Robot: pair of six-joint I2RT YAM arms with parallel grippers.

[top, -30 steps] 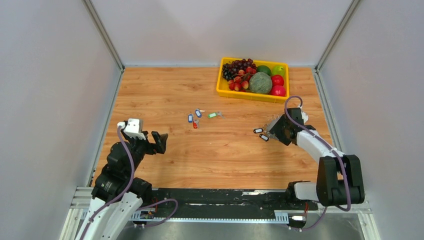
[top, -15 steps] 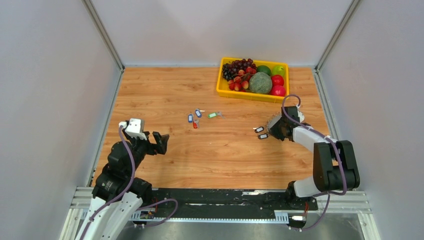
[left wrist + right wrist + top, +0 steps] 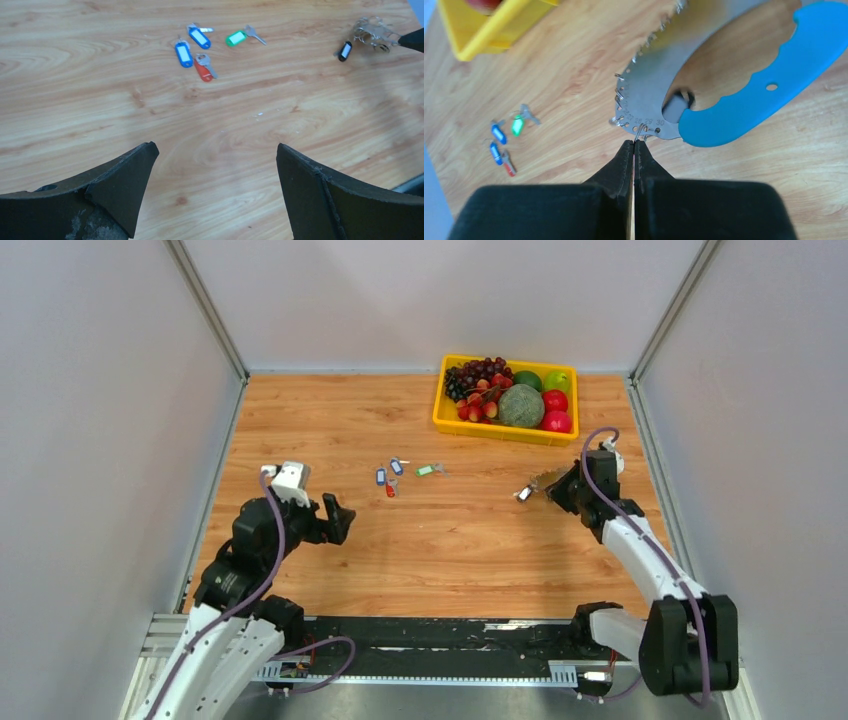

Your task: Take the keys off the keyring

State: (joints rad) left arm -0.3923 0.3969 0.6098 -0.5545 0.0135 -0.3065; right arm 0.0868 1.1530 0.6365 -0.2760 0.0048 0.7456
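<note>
Pinching shut, your right tool has its black fingertips pressed together on a small wire loop at the toothed rim of the large thin grey metal keyring with a light-blue plastic section. The ring sits right at the tips and spreads away from them. One small metal key with a black tag shows just beside that ring, on the side toward the worktop's middle.

Your left tool is spread wide and grips nothing, hovering over the near left of the light wooden worktop. Plain grey walls close in the left, right and far sides.

Out in the middle lie four loose metal keys: two blue-tagged, one red-tagged and one green-tagged. They are well apart from both tools. A yellow plastic crate of fruit stands at the far right, beyond the right tool.
</note>
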